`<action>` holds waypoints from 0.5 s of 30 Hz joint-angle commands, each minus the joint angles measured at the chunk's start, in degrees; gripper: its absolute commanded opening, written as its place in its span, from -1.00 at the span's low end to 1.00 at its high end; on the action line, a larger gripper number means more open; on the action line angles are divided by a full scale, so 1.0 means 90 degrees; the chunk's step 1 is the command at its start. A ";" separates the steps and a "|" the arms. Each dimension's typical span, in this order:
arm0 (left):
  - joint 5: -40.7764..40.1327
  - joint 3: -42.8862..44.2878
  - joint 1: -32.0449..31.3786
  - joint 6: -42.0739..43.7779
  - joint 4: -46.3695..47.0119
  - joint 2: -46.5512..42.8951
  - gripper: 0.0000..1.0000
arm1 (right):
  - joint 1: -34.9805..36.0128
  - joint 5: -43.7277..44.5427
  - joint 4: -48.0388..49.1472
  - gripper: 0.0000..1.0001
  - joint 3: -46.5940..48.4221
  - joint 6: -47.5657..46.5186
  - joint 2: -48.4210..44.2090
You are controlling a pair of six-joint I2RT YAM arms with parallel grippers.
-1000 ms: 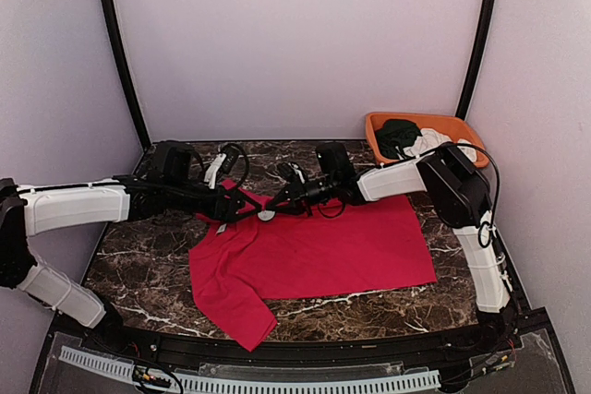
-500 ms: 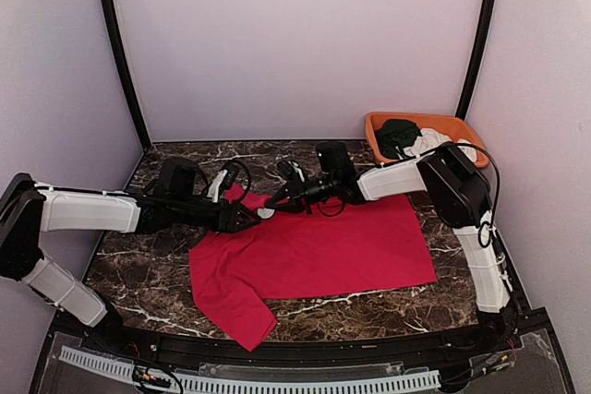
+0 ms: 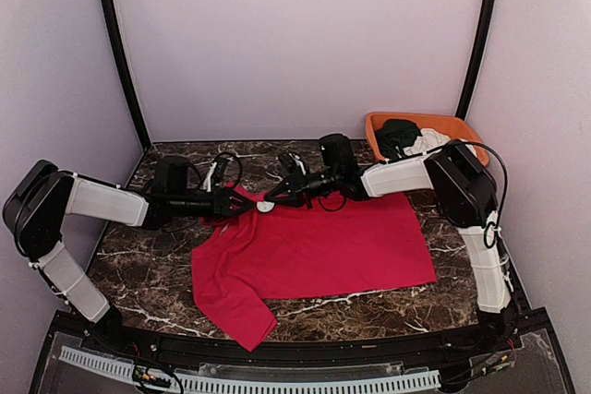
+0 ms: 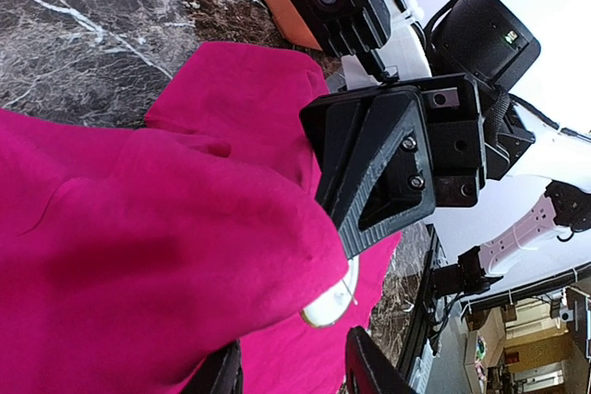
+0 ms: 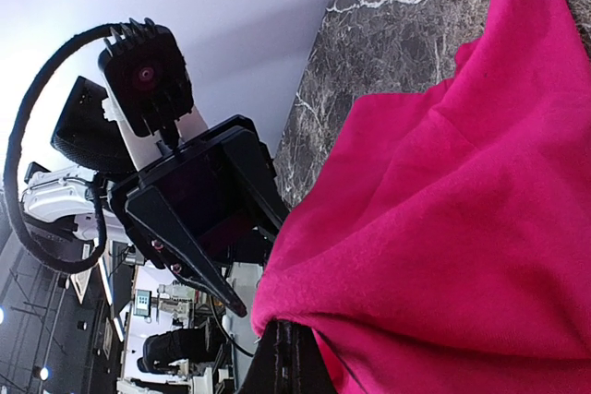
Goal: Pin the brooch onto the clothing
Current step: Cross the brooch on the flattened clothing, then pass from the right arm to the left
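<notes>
Over the dark marble table (image 3: 369,306), my right gripper (image 3: 271,202) is clamped tight on the brooch (image 4: 331,302). Facing it, my left gripper (image 4: 295,366) sits half-closed around a fold of the red T-shirt (image 3: 332,246); I cannot tell whether it grips.

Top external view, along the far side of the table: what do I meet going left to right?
left gripper → brooch → right gripper → dark green garment → white garment. The red T-shirt lies under the first three, so it has no single place.
</notes>
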 commanded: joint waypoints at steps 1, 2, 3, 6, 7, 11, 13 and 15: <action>0.0477 0.0136 0.0008 -0.0296 0.0362 0.0239 -0.27 | -0.0014 -0.0131 0.0266 -1.00 -0.0013 -0.0010 -0.0242; 0.0567 0.0122 0.0009 -0.0347 0.0511 0.0270 -0.27 | -0.0015 -0.0128 0.0241 -1.00 0.0004 -0.0012 -0.0234; 0.0610 0.0107 0.0009 -0.0468 0.0680 0.0318 -0.28 | -0.0016 -0.0123 0.0221 -1.00 0.0018 -0.0018 -0.0233; 0.0757 0.0049 0.0001 -0.0582 0.0885 0.0327 -0.29 | -0.0012 -0.0121 0.0158 -1.00 0.0058 -0.0048 -0.0224; 0.0788 0.0046 -0.0008 -0.0595 0.0903 0.0329 -0.30 | -0.0014 -0.0121 0.0146 -1.00 0.0068 -0.0054 -0.0223; 0.0806 0.0058 -0.0011 -0.0570 0.0862 0.0349 -0.32 | -0.0007 -0.0121 0.0132 -1.00 0.0104 -0.0041 -0.0204; 0.0808 0.0090 -0.0011 -0.0583 0.0888 0.0387 -0.34 | -0.0007 -0.0130 0.0133 -1.00 0.0093 -0.0030 -0.0192; 0.0837 0.0141 -0.0011 -0.0616 0.0934 0.0442 -0.38 | 0.0003 -0.0138 0.0143 -1.00 0.0093 -0.0032 -0.0197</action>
